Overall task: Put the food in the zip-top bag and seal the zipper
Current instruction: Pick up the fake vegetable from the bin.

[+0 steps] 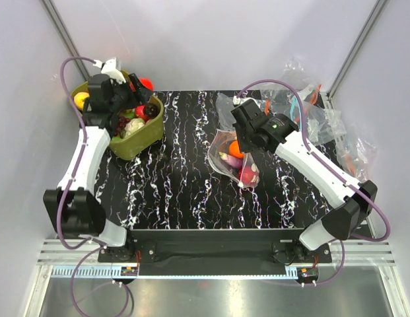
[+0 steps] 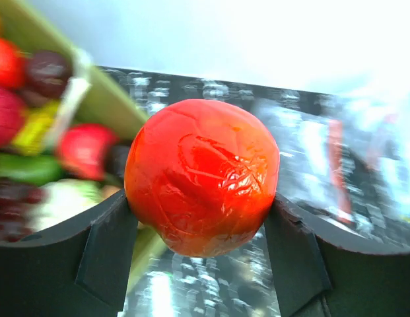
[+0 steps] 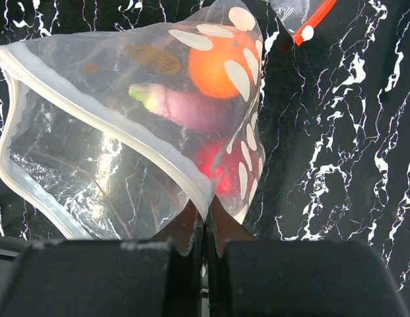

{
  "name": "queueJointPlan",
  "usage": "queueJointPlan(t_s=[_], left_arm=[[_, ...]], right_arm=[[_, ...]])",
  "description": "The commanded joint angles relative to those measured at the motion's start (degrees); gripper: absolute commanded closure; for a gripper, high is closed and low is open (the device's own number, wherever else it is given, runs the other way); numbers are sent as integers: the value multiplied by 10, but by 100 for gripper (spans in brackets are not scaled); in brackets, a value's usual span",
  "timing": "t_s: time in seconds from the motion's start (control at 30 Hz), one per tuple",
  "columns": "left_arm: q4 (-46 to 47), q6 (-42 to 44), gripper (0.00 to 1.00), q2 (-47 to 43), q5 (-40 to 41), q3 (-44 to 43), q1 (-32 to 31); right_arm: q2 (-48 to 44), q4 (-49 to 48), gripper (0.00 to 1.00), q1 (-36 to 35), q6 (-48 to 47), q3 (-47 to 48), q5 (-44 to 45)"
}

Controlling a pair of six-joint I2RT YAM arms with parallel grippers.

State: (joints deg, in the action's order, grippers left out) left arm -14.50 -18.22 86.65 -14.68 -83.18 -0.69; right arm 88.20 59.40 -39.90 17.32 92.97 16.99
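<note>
My left gripper (image 2: 201, 228) is shut on a glossy red round fruit (image 2: 202, 175), one finger pressed against each side, held above the rim of the olive-green tub. In the top view the left gripper (image 1: 142, 99) is over the tub's right half. The white-dotted zip-top bag (image 3: 92, 165) hangs open at mid-table, and my right gripper (image 3: 205, 231) is shut on a corner of its zipper (image 3: 112, 120). Inside the bag are an orange piece (image 3: 214, 66), a purple piece (image 3: 185, 107) and a red piece (image 3: 214, 165). Seen from above, the bag (image 1: 226, 158) sits just below the right gripper (image 1: 247, 153).
The olive-green tub (image 1: 135, 144) at the table's back left holds several more food pieces (image 2: 33, 132). A heap of clear undotted bags (image 1: 310, 112) lies at the back right, one with an orange strip (image 3: 317, 16). White walls close in the black marbled table (image 1: 185, 191).
</note>
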Motion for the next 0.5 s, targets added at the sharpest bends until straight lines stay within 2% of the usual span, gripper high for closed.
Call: queueJointPlan(t_s=[0.0,0.23,0.47], left_arm=[[102,-69,56,-74,-106,78,-26],[199,-103,56,-169,-87,187,-181],[219,-100,58,-233,-11,280,-293]], right_arm=[[-8,-17,100,3,-7,25,0],[-5,-12,100,3,-4,37,-3],[-8,-17,100,3,3,32,-13]])
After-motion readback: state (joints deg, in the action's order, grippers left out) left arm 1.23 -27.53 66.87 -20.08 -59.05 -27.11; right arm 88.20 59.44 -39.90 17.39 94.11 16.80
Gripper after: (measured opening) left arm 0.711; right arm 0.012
